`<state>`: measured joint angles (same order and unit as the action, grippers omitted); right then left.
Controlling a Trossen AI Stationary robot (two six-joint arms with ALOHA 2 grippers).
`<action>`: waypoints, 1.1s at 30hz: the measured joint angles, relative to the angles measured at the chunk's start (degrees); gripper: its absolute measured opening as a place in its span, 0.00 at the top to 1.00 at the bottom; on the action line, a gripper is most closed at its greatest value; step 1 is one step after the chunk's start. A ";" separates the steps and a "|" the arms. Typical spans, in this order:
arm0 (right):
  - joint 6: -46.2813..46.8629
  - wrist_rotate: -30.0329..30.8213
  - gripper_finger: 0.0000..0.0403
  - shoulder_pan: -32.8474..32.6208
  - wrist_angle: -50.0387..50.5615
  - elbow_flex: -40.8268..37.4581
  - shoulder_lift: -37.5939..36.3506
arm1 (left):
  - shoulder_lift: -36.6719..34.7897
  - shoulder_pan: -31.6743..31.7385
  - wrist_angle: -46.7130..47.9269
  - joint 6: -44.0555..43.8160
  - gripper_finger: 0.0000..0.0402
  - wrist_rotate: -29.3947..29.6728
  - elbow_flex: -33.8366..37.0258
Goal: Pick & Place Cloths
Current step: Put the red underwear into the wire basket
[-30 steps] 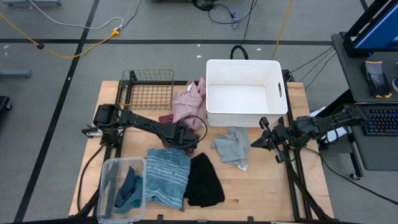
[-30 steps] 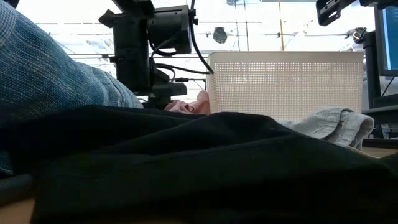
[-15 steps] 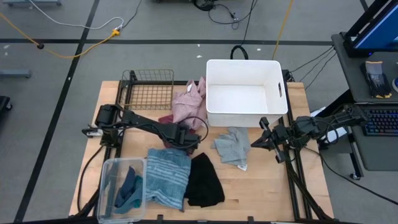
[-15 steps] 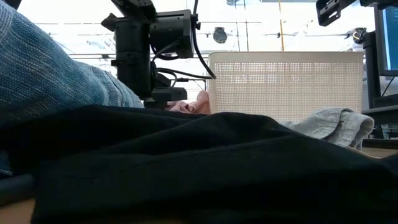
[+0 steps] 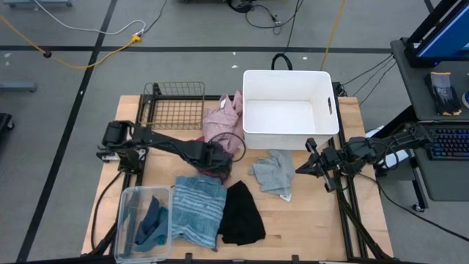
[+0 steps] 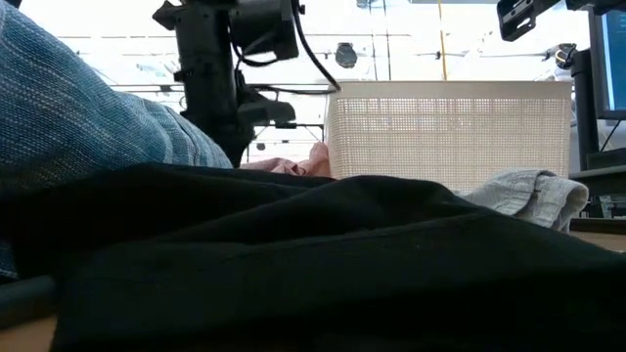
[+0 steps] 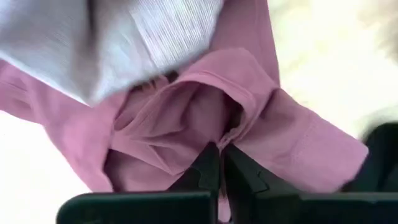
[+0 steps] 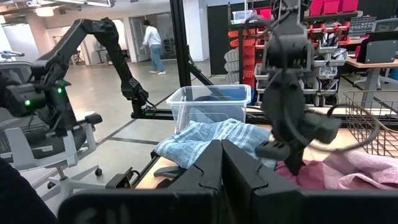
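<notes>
Tabletop: left pincer [image 7: 219,163] pinching maroon cloth [image 7: 186,124].

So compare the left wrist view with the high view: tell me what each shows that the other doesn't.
Only the left wrist view shows the left tool shut on the maroon cloth, pinching a fold. Only the high view shows the white basket, the grey cloth, the black cloth and the right tool, which waits apart. Both show the maroon cloth.

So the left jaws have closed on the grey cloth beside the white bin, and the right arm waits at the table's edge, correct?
Not quite. The left gripper has closed on the maroon cloth, as the left wrist view shows. The grey cloth lies untouched beside the white bin. The right gripper does wait at the table's edge.
</notes>
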<state>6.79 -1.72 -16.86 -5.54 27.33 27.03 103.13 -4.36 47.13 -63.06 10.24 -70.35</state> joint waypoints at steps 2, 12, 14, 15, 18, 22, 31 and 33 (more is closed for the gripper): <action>0.00 0.00 1.00 0.00 0.00 0.00 -0.02 | -1.87 0.38 0.57 0.46 0.99 0.19 0.00; 0.00 -0.02 1.00 0.00 -0.22 0.00 -0.02 | -19.30 0.07 0.48 2.84 1.00 0.59 -0.04; 0.00 -0.02 1.00 0.00 -0.22 0.00 0.00 | -22.98 -0.61 -0.10 2.75 1.00 2.13 -0.04; 0.00 -0.01 1.00 0.00 -0.22 -0.01 -0.01 | -24.67 -0.96 -0.89 2.78 1.00 3.11 -0.04; 0.00 -0.02 1.00 0.00 -0.22 -0.02 -0.02 | -29.78 -2.32 -2.84 2.85 1.00 5.66 -0.04; -0.11 -0.01 1.00 0.00 -0.24 -0.02 -0.02 | -35.47 -4.37 -6.51 4.42 1.00 8.85 -0.07; -0.19 -0.02 1.00 0.00 -0.22 -0.02 -0.01 | -42.48 -8.71 -24.84 22.69 1.00 10.04 -0.11; -0.20 0.00 1.00 0.00 -0.20 -0.02 -0.02 | -43.27 -9.53 -29.30 26.65 1.00 8.48 -0.11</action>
<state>6.59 -1.72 -16.86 -5.74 27.31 27.00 59.86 -13.89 17.82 -36.42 18.72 -70.46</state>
